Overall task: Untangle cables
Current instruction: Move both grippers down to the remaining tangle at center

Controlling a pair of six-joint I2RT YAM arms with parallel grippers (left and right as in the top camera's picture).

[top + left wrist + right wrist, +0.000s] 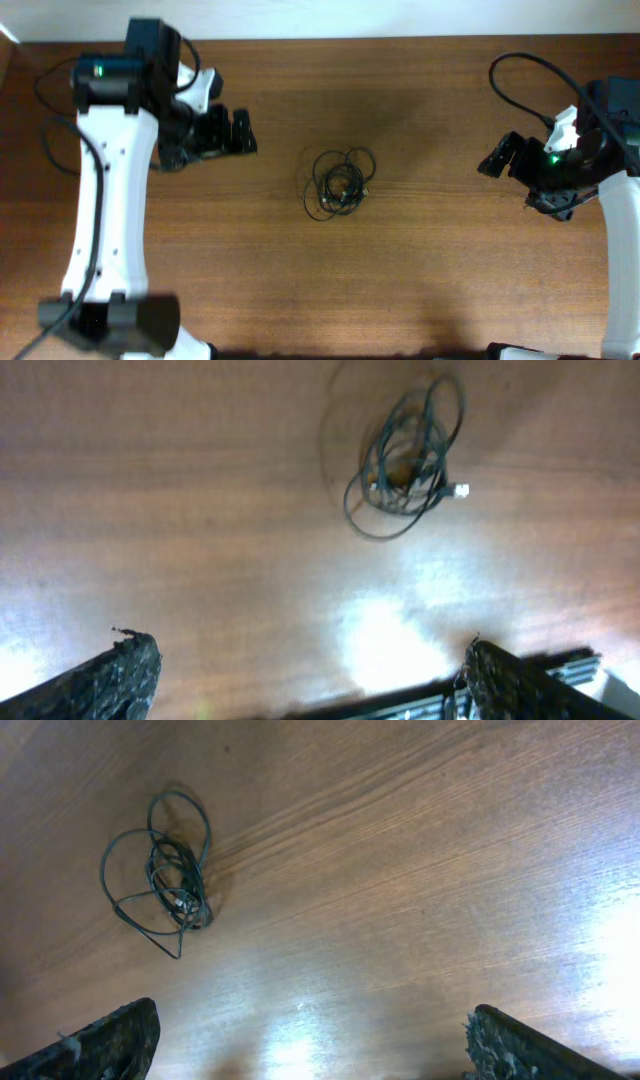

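The thin black cables (pixel 339 182) lie as one small knotted bundle of loops near the middle of the brown wooden worktop (pixel 420 270). Neither arm touches them. The left claw (pixel 243 133) hovers at one side of the bundle and the right claw (pixel 497 158) at the other, both well apart from it. Each claw has its two fingers spread wide and holds nothing. In the left wrist view a small pale plug end (pixel 460 490) sticks out at the edge of the bundle.

I judge that the task is at its very start: no loop is pulled free, and the step in hand is the approach. The next move calls, I think, for one claw to pinch a single outer loop or the plug end while the other claw holds the rest. The cords are thin and lie flat, so the fingers must reach nearly to the wood.
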